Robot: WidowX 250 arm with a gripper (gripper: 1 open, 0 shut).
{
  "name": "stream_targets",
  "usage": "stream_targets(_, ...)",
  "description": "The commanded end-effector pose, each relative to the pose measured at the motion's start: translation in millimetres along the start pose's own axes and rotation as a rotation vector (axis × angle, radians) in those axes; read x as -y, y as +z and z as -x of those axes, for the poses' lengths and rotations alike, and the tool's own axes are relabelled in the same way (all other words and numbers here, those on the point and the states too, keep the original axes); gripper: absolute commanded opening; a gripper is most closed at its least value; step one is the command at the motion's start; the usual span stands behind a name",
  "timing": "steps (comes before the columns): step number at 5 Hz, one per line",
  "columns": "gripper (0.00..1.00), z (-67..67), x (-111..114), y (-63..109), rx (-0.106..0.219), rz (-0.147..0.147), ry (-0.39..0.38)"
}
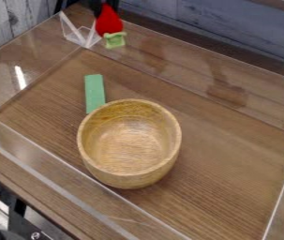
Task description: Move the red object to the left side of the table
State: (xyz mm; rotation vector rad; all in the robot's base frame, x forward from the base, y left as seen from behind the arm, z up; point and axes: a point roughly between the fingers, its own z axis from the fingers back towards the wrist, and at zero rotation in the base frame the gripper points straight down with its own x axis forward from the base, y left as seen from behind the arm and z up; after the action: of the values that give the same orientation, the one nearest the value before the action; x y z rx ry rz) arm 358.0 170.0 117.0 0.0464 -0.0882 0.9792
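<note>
The red object (108, 22) is a small strawberry-like toy with a light green leafy end pointing down. It hangs in the air above the back left part of the table (226, 131). My gripper (108, 7) comes in from the top edge, shut on the toy's upper end, and only its dark tips show. The toy touches neither the tabletop nor the walls.
A wooden bowl (130, 142) stands in the middle front of the table. A flat green strip (94, 92) lies just behind its left rim. A small clear acrylic stand (79, 31) sits at the back left, next to the hanging toy. Clear acrylic walls (56, 192) edge the table.
</note>
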Motion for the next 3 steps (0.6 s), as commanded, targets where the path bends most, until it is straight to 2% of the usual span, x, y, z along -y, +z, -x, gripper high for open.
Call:
stream_targets(1, 0.0, -18.3, -15.5, 14.6, 0.081, 0.028, -0.012)
stream_targets(2, 0.0, -24.4, -29.8, 2.2, 0.088, 0.019, -0.039)
stream_targets(3, 0.0, -25.7, -37.6, -12.1, 0.094, 0.019, -0.114)
